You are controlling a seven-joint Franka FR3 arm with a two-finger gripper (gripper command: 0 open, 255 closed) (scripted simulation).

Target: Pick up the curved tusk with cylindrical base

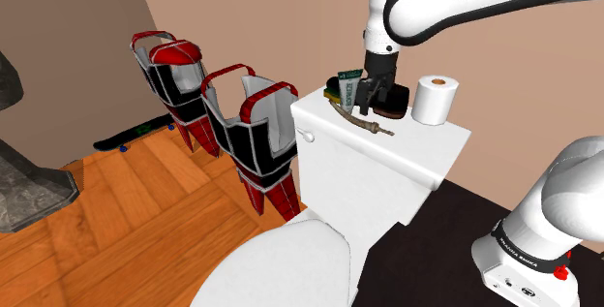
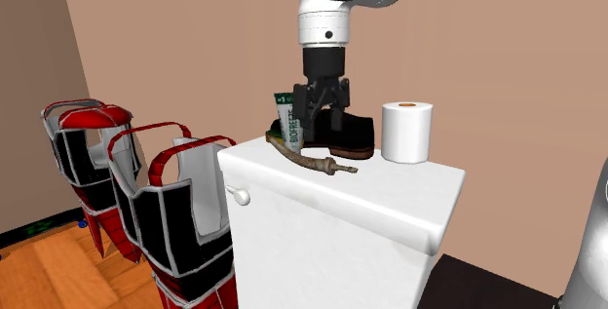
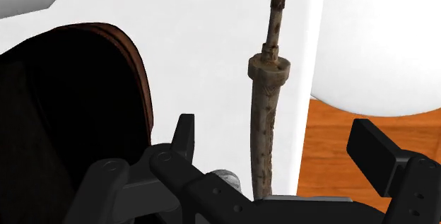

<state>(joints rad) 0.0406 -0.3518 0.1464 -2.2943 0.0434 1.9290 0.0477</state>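
Open all-black two-finger gripper (image 3: 275,132) poised over the slim, curved, mottled brown tusk (image 3: 266,95) on the white toilet tank lid (image 1: 411,155).

The fingers stand apart with the tusk lying between them, untouched; it rests near the lid's front edge, just beside a dark brown shoe (image 2: 349,134), with a white paper roll (image 2: 406,132) farther along; it looks stiff, light and thin, likely to roll or skid on the smooth lid; the thicker curved shaft below the collar seems the surest place to pinch, across its width; the narrow cylindrical end looks too slender, perhaps brittle.
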